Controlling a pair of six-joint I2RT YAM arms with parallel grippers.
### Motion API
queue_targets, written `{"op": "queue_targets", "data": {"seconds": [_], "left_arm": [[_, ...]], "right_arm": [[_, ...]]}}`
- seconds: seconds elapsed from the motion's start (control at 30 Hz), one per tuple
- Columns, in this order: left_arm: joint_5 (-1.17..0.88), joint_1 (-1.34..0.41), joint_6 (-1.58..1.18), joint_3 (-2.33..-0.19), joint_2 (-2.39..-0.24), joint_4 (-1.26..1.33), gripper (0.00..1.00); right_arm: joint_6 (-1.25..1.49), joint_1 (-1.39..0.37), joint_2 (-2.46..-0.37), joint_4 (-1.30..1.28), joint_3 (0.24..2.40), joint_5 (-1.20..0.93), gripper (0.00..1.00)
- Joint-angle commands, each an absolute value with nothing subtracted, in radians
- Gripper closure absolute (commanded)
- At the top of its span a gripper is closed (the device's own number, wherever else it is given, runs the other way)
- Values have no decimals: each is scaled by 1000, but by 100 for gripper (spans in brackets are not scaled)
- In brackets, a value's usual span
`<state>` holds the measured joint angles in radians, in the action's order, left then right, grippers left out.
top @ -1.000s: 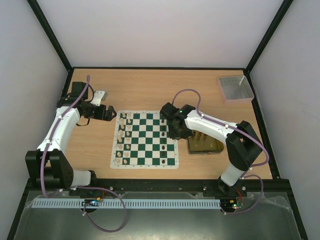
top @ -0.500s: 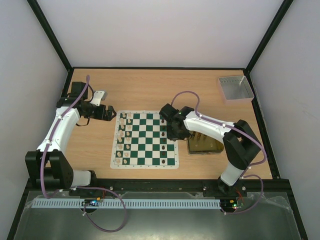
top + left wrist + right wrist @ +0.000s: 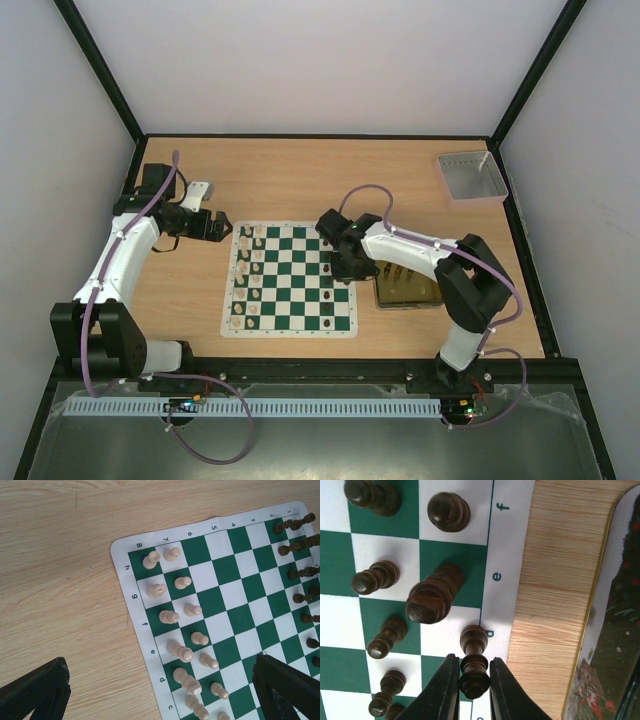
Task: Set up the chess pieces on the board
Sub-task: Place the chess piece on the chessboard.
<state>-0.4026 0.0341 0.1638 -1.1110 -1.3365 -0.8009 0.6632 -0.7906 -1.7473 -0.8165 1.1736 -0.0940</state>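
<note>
Pinching dark piece (image 3: 474, 669), R gripper (image 3: 472, 660) bent over board (image 3: 335, 550) edge; L gripper (image 3: 225, 229) wide.

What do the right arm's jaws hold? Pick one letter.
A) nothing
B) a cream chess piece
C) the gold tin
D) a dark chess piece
D: in the right wrist view, the jaws are closed on the upper part of a dark chess piece at the edge of the board.

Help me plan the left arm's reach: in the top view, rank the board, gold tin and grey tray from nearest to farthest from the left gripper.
1. board, right beside the left gripper.
2. gold tin, past the board's right edge.
3. grey tray, in the far right corner.
</note>
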Motion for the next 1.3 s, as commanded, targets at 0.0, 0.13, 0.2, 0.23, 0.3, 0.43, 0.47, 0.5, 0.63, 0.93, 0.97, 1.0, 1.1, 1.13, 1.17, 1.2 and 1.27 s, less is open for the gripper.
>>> {"op": "queue_targets", "data": {"seconds": [0.0, 0.13, 0.2, 0.23, 0.3, 0.43, 0.47, 0.5, 0.63, 0.93, 0.97, 1.0, 1.1, 1.13, 1.17, 1.2, 1.27], "left_arm": [[-406, 43, 156, -1096, -1317, -804, 1], [-408, 43, 157, -1099, -1324, -804, 1], [-409, 43, 157, -1100, -1328, -805, 1], [-410, 43, 158, -1101, -1328, -804, 1], [-411, 43, 158, -1100, -1330, -804, 1], [-412, 43, 158, -1101, -1330, -805, 1], [-412, 43, 158, -1101, -1331, -805, 1], [-413, 43, 159, -1100, -1330, -805, 1], [-412, 43, 158, -1099, -1328, -805, 1], [-412, 43, 158, -1099, -1329, -804, 1], [-412, 43, 158, -1100, -1329, -804, 1], [-411, 43, 158, -1100, -1329, -804, 1], [-412, 43, 158, -1098, -1327, -804, 1], [-412, 43, 158, -1098, -1327, -804, 1], [-412, 43, 158, -1098, -1327, -804, 1], [-411, 43, 159, -1097, -1326, -804, 1], [-411, 43, 159, -1098, -1325, -804, 1]], "right_arm": [[668, -795, -1760, -817, 1215, -89, 86], [666, -796, -1761, -825, 1227, -90, 86], [666, -795, -1764, -825, 1228, -93, 86], [664, -796, -1768, -825, 1229, -95, 86], [663, -795, -1770, -826, 1227, -99, 86], [661, -795, -1777, -823, 1229, -107, 86], [660, -795, -1777, -822, 1229, -108, 86], [660, -795, -1779, -822, 1229, -109, 86], [655, -796, -1784, -824, 1233, -113, 86], [653, -795, -1782, -827, 1232, -117, 86], [652, -796, -1782, -827, 1233, -117, 86], [652, -796, -1782, -828, 1233, -117, 86], [649, -796, -1785, -828, 1232, -117, 86], [649, -797, -1788, -827, 1230, -118, 86], [649, -796, -1787, -826, 1230, -118, 86], [648, -796, -1790, -826, 1230, -118, 86], [648, -796, -1792, -825, 1232, -121, 85]]}}
